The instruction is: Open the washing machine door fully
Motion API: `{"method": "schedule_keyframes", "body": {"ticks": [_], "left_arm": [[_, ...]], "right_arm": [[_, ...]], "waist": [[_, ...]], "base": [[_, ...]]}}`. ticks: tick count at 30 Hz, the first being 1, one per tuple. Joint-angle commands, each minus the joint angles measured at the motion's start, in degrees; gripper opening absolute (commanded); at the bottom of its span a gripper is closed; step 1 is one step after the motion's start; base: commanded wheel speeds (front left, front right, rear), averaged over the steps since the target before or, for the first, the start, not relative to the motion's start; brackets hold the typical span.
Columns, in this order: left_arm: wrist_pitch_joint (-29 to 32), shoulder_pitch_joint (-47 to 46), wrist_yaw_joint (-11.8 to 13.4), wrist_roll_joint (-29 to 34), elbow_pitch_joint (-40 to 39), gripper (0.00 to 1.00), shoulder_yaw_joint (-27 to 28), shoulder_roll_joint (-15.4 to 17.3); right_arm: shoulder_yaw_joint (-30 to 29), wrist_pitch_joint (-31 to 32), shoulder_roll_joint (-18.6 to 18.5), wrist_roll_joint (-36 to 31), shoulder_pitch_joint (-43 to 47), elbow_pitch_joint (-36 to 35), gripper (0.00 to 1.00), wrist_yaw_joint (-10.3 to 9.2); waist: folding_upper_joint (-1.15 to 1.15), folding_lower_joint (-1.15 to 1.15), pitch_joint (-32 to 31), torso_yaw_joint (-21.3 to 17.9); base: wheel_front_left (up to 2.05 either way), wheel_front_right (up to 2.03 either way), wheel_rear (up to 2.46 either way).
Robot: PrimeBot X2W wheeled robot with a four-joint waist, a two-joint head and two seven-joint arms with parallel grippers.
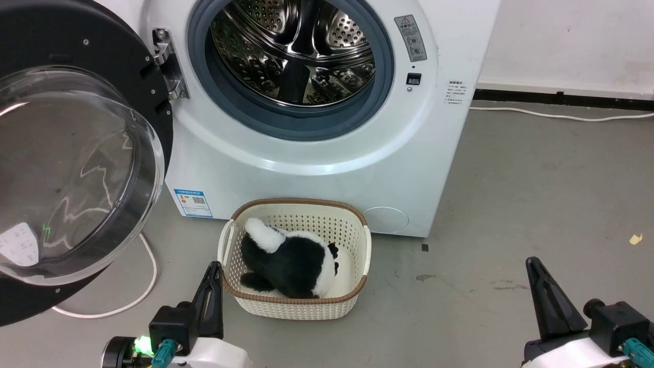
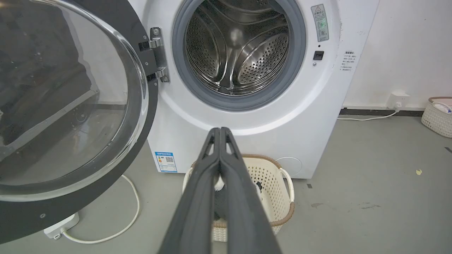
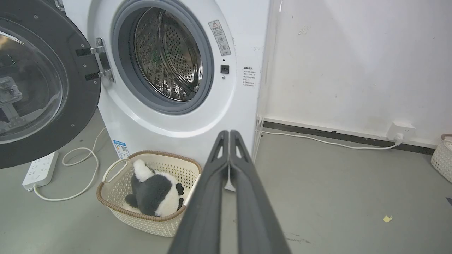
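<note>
Door [image 1: 76, 168] stands swung wide from the machine [image 1: 317, 174]; left gripper [image 2: 219, 129] and right gripper [image 3: 229, 132] both pinched closed, holding nothing, near the basket [image 1: 306, 309]

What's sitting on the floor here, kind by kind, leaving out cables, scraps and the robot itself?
Washing machine: 1
Baskets: 2
Stuffed toy: 1
Power strip: 1
Total: 5
</note>
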Motion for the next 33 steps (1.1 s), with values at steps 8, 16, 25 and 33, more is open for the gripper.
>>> {"method": "schedule_keyframes", "body": {"ticks": [8, 16, 25, 33], "left_arm": [[1.17, -0.44, -0.81, 0.98, -0.68, 0.0, 0.99, -0.37], [1.99, -0.49, -1.18, 1.3, -0.96, 0.0, 1.53, -0.46], [3.04, -0.56, -1.65, 1.72, -1.33, 0.0, 2.23, -0.57], [4.2, -0.65, -2.17, 2.18, -1.74, 0.0, 3.01, -0.7]], "right_arm": [[0.53, 1.21, 0.16, -0.52, -1.0, 0.15, 0.0, 0.02], [0.87, 2.03, 0.18, -0.73, -1.24, 0.17, 0.0, 0.02], [1.31, 3.09, 0.2, -0.99, -1.54, 0.2, 0.0, 0.03], [1.8, 4.27, 0.23, -1.28, -1.88, 0.24, 0.0, 0.03]], "waist": [[0.0, 0.0, -0.03, -0.06], [0.0, 0.0, -0.05, -0.11], [0.0, 0.0, -0.09, -0.17], [0.0, -0.01, -0.12, -0.24]], "base": [[0.0, 0.0, 0.0], [0.0, 0.0, 0.0], [0.0, 0.0, 0.0], [0.0, 0.0, 0.0]]}}
